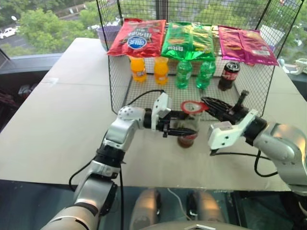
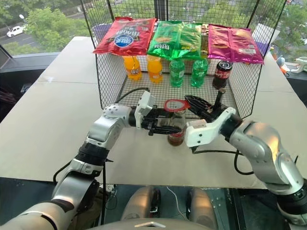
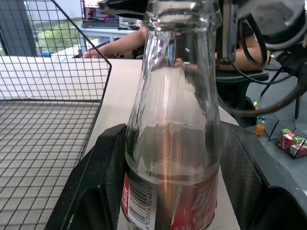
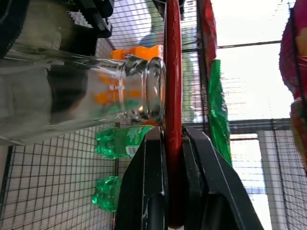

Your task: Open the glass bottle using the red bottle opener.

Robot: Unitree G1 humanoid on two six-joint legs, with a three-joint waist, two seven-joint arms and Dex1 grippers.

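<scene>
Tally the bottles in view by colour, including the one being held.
Orange bottles: 2
Green bottles: 2
Dark cola bottle with red label: 1
Glass bottle in the left pincer: 1
Total: 6

head pair looks down, wrist cameras close on glass bottle (image 3: pixel 172 143)

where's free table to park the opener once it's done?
Bare table left of the left gripper and the wire basket; also the strip near the front edge, below the glass bottle. Crowded: the basket, and around the bottle, where the right gripper holds the red bottle opener.
</scene>
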